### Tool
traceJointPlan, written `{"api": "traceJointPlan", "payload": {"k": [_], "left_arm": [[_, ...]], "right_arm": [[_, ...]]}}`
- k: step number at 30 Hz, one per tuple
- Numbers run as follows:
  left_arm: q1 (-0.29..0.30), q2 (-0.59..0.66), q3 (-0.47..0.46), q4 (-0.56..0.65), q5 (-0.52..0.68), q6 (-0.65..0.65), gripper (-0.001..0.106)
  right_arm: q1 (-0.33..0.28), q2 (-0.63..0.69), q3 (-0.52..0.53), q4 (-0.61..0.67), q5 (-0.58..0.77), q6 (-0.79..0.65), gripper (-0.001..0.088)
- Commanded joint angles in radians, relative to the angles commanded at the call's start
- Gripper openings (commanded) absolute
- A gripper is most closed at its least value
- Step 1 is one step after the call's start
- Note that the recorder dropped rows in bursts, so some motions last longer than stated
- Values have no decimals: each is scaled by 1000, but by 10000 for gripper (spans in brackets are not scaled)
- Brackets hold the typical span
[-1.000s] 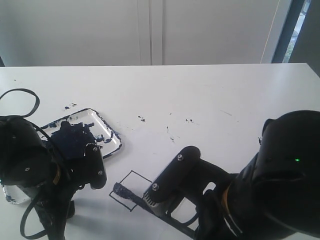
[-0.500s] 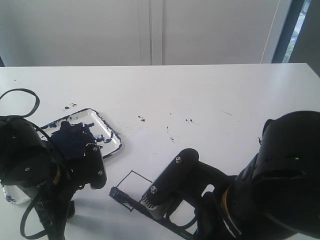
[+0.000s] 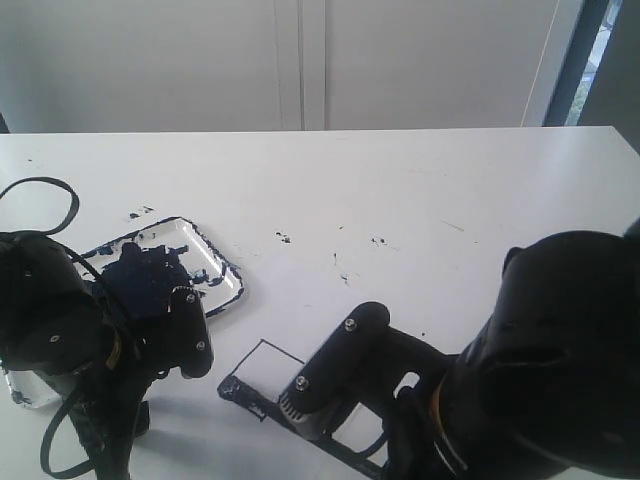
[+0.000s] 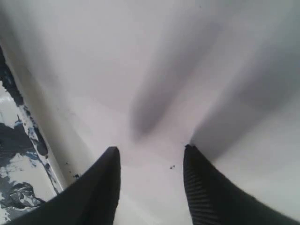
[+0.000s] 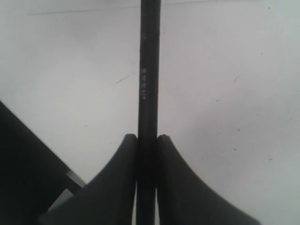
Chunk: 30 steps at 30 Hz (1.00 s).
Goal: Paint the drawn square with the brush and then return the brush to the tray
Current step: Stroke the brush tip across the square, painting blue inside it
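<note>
The drawn square (image 3: 262,372) lies near the table's front edge, its visible inside white and its right part hidden by my right arm. In the right wrist view my right gripper (image 5: 147,137) is shut on the brush's thin black handle (image 5: 149,70). The brush (image 3: 250,399) lies low across the square, and its dark tip (image 3: 230,388) touches the square's left corner. The paint-blotched white tray (image 3: 218,262) sits to the left, with a big dark blob (image 3: 145,280) inside. My left gripper (image 4: 150,152) hangs open and empty over bare table next to the tray's rim (image 4: 28,123).
Small dark paint specks (image 3: 284,238) dot the white table behind the square. The bulky left arm (image 3: 55,340) covers the tray's near part. A black cable (image 3: 60,195) loops at the far left. The right arm (image 3: 540,370) fills the front right corner.
My right gripper has shifted a little left and nearer with the brush, dragging the tip along the square's left corner. The left arm has not moved.
</note>
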Motion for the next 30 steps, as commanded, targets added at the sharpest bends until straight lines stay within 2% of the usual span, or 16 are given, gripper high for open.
{"api": "traceJointPlan", "payload": {"k": [15,23,30], "left_arm": [[0,0,0,0,-2,0,483],[0,0,0,14,-4,0,483],[0,0,0,27,-7,62,483]], "right_arm": [[0,0,0,-121,21,77,0],[0,8,0,-128,31,80,0],[0,8,0,-125,40,78,0]]}}
